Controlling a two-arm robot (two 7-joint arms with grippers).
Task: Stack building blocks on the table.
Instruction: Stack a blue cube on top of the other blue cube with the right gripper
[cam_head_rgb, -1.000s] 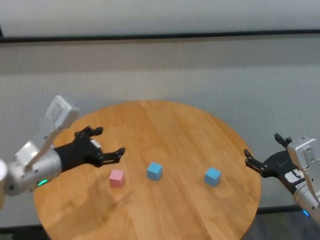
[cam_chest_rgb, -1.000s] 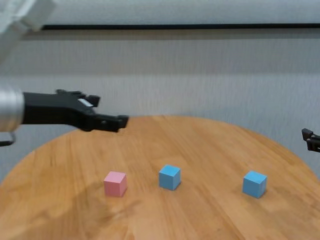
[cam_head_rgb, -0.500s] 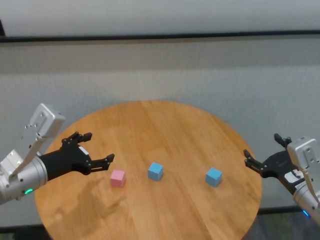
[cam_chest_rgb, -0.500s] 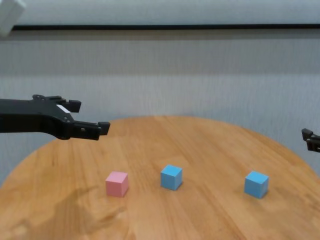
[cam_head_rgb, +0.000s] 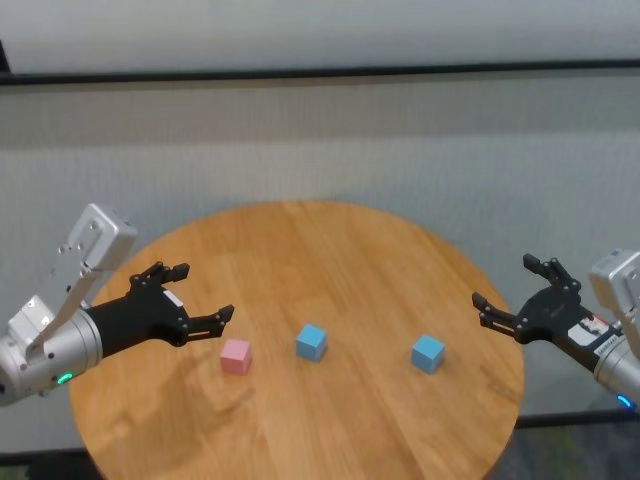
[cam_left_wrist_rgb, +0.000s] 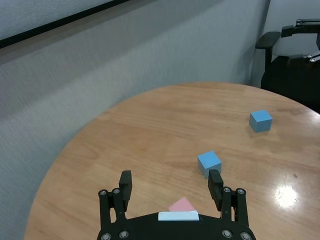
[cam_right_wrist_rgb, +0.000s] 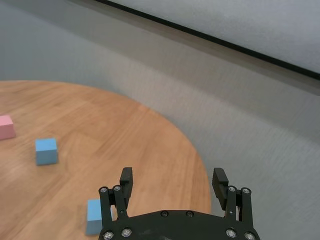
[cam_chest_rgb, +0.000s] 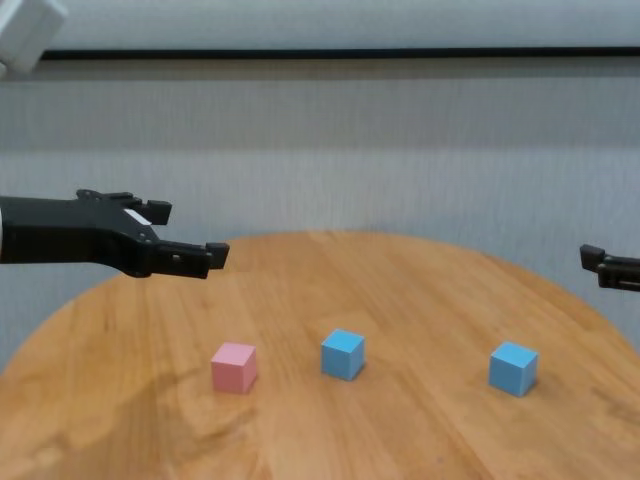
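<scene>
both the left gripper (cam_head_rgb: 200, 297) and right gripper (cam_head_rgb: 512, 295) hover spread wide and empty above the table (cam_head_rgb: 330, 250), flanking three separate unstacked building blocks (cam_head_rgb: 311, 342).

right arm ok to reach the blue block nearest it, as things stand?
Probably yes. The right gripper is open, above the table edge, the right blue block just inboard, standing alone with nothing between.

Grey textured wall (cam_head_rgb: 330, 140), dark horizontal strip (cam_head_rgb: 320, 73) above.
</scene>
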